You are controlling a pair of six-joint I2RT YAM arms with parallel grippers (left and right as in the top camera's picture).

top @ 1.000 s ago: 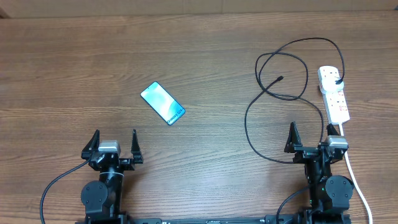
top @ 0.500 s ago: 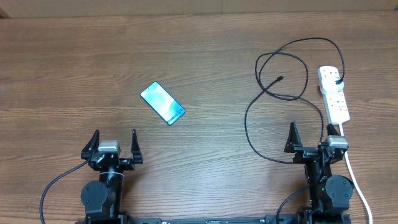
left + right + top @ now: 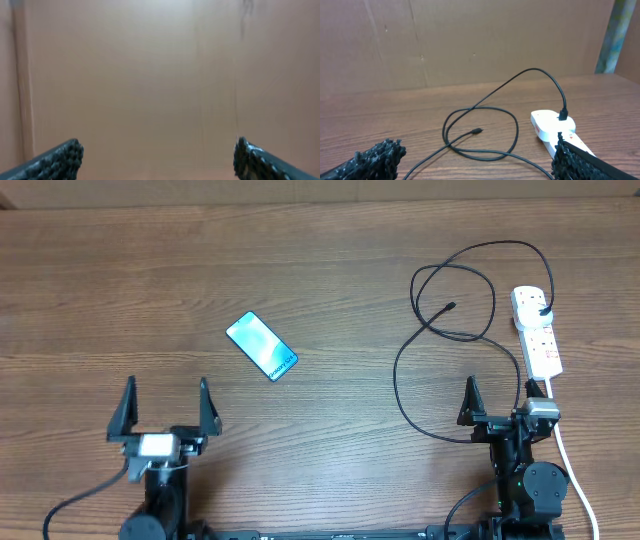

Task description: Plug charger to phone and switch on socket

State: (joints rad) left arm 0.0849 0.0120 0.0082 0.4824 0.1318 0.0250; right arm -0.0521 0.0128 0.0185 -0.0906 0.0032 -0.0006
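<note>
The phone [image 3: 262, 346] lies flat and tilted on the table, its blue-teal screen up, left of centre. The black charger cable [image 3: 455, 335] loops at the right; its connector tip [image 3: 451, 306] lies free on the wood, and its plug [image 3: 543, 311] sits in the far outlet of the white socket strip [image 3: 536, 332]. The cable [image 3: 485, 150], tip [image 3: 477, 131] and strip [image 3: 552, 125] also show in the right wrist view. My left gripper [image 3: 165, 403] is open and empty, below and left of the phone. My right gripper [image 3: 497, 402] is open and empty, near the strip's near end. The left wrist view shows only its fingertips [image 3: 159, 155] and a plain brown wall.
The strip's white lead [image 3: 575, 470] runs down the right side past my right arm base. A brown cardboard wall [image 3: 470, 40] stands behind the table's far edge.
My left gripper has lifted and tilted, its fingers now spread wider in the overhead view. The right arm, phone, cable and strip have not moved.
</note>
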